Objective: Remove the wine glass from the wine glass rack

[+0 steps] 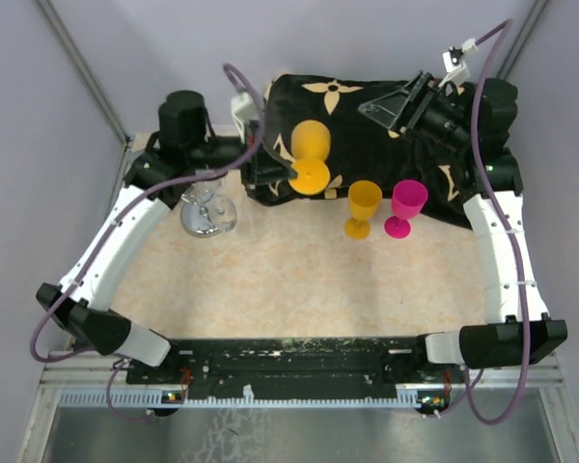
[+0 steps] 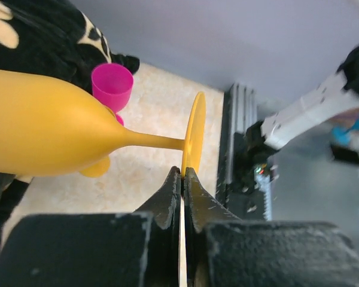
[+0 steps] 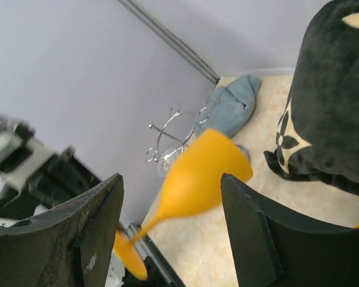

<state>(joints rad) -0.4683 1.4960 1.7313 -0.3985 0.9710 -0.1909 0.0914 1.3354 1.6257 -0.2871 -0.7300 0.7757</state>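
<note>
— Holding what, the left gripper (image 2: 183, 174)?
— Its jaws pinch the foot of the yellow wine glass (image 2: 48, 128), tipped sideways in the air (apart from the wine glass rack (image 1: 207, 210)).
— And the right gripper (image 3: 170, 179)?
— Spread wide over the black cloth (image 1: 357, 135), holding nothing.

We counted three wine glasses (image 1: 363, 207): two yellow, one pink. Left of the one black cloth (image 1: 367, 96) stood one wire rack (image 1: 208, 207).
</note>
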